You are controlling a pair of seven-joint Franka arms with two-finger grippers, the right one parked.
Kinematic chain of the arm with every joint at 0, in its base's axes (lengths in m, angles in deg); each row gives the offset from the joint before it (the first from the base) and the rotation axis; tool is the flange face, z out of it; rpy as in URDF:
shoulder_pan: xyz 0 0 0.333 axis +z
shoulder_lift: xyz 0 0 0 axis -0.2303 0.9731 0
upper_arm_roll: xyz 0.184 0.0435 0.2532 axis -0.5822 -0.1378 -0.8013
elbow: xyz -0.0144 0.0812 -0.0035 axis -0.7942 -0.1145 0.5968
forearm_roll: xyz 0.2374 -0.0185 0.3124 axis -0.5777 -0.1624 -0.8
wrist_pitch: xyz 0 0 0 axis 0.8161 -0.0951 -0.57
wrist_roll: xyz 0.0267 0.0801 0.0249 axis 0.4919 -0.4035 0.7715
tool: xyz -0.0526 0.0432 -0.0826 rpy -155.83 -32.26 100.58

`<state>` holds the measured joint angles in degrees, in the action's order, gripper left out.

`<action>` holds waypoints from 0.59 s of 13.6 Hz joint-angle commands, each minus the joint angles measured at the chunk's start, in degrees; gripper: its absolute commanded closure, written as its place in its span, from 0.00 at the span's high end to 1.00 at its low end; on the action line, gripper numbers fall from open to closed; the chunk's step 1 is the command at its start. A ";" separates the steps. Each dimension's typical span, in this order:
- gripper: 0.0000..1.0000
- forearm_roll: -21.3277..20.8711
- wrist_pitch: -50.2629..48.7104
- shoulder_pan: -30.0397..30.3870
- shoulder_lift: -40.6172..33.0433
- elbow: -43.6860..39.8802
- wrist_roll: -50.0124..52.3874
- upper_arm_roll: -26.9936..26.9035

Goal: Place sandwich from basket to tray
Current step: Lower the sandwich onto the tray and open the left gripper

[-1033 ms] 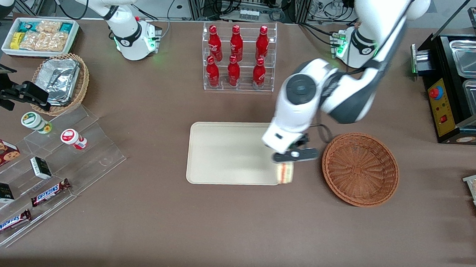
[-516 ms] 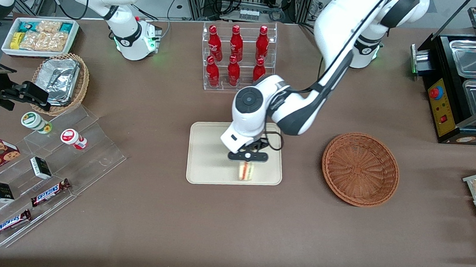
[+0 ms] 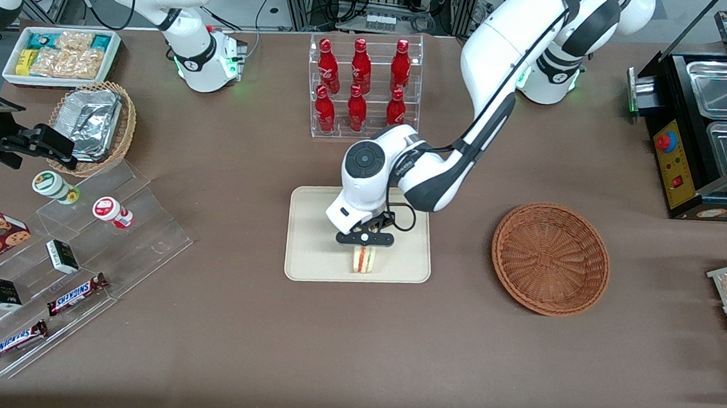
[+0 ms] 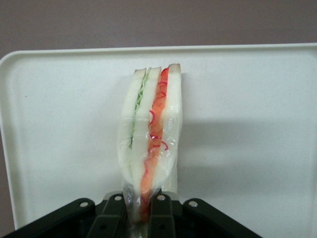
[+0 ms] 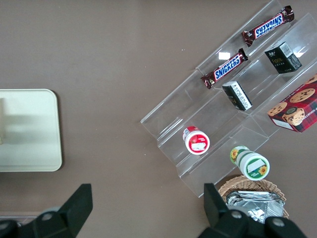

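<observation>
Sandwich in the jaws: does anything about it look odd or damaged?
Nothing looks damaged. The sandwich, in clear wrap, bows a little where the gripper pinches its end, jaws shut. It is over the tray.

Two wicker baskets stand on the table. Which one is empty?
The reddish-brown basket, beside the tray, is empty. The tan basket holds foil containers. The gripper holds the sandwich over the tray.

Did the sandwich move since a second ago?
Yes. The sandwich, pinched in the gripper, went from the tray's edge nearest the basket to over the tray's middle, away from the basket.
</observation>
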<state>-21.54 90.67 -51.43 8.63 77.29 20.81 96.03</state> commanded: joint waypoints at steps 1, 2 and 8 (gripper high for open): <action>0.00 -0.32 -0.84 -1.34 0.85 -1.73 2.15 -0.64; 0.00 -0.32 -0.84 -1.34 1.20 -1.64 2.15 -0.55; 1.00 -0.06 -1.19 -1.17 0.68 -1.73 2.06 -0.55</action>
<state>-21.52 90.58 -52.03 9.43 77.10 21.72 96.00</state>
